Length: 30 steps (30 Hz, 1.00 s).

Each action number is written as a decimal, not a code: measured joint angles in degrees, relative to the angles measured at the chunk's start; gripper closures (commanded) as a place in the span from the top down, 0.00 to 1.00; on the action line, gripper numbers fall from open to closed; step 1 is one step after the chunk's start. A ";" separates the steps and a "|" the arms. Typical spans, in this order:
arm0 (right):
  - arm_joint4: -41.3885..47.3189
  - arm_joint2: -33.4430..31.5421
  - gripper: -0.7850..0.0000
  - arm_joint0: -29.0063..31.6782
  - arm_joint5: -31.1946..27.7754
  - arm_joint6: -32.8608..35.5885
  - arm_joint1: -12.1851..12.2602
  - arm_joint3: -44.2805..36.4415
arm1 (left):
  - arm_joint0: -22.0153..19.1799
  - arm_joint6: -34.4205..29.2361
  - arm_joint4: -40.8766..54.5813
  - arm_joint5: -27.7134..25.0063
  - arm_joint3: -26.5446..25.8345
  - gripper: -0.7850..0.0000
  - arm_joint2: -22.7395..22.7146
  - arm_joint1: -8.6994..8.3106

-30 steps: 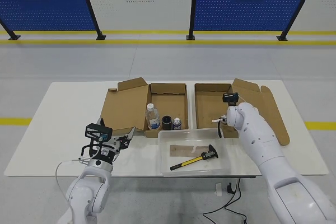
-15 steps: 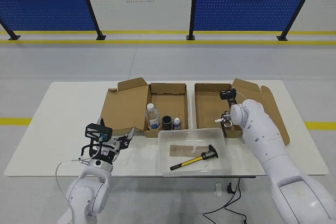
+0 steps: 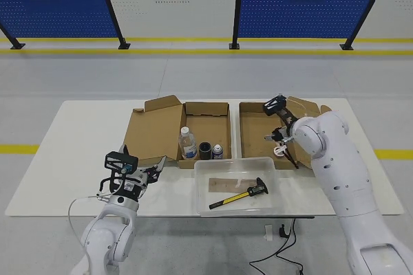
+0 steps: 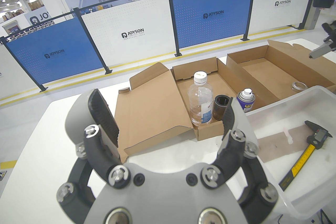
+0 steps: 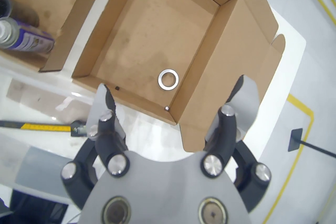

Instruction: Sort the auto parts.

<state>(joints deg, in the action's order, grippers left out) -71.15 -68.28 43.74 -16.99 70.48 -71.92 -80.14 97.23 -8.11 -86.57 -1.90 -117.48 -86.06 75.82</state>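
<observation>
— Right gripper (image 5: 173, 86): what has it got?
— Nothing. Its fingers are spread wide above the right box (image 5: 147, 25), at about 2 o'clock on the table (image 3: 76, 151). The metal ring (image 5: 168, 79) lies flat in that box's 5 o'clock corner.
— And the left gripper (image 4: 162, 99)?
— Spread wide too and empty, at about 9 o'clock. The left box (image 4: 194, 66), at 12, holds a labelled bottle (image 4: 200, 101), a black sleeve (image 4: 220, 107) and a printed spray can (image 4: 245, 100). At 5, the clear bin (image 3: 234, 160) holds a caliper (image 3: 239, 194) with a yellow marked scale.
</observation>
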 measured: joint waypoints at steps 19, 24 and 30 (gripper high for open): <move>16.54 14.79 1.00 -1.10 -17.55 -0.70 10.65 -10.11 | 0.00 0.00 0.00 0.00 0.00 1.00 0.00 0.00; 21.25 21.24 1.00 -4.77 -21.18 -4.34 15.76 -9.71 | 0.00 0.00 0.00 0.00 0.00 1.00 0.00 0.00; 26.95 28.67 1.00 -9.28 -23.90 -7.07 20.98 -10.06 | 0.00 0.00 0.00 0.00 0.00 1.00 0.00 0.00</move>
<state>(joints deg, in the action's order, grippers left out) -44.19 -39.61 34.46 -40.89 63.41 -50.94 -90.20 97.23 -8.11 -86.57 -1.90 -117.48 -86.06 75.82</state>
